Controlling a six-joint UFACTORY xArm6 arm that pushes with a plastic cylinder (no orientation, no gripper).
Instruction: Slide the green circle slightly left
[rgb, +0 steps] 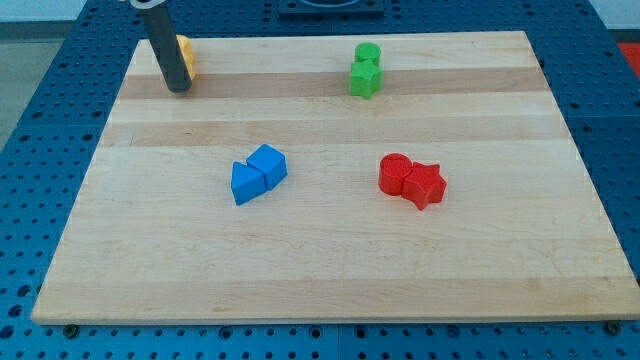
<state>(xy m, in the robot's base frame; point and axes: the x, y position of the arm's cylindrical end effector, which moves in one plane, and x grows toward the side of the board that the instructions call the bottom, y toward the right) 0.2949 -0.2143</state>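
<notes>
The tip (178, 88), a bare rod holding nothing, is noted at the view's top left, well apart from the green circle (367, 54) at top centre, which should be approached from its right and nudged gently

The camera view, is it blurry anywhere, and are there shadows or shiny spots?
In the camera view the light wooden board is evenly lit with no glare; the red cylinder block and blue cube block look sharp, casting only faint shadows; the dark rod's tip, beside the yellow block, is sharp too.
</notes>
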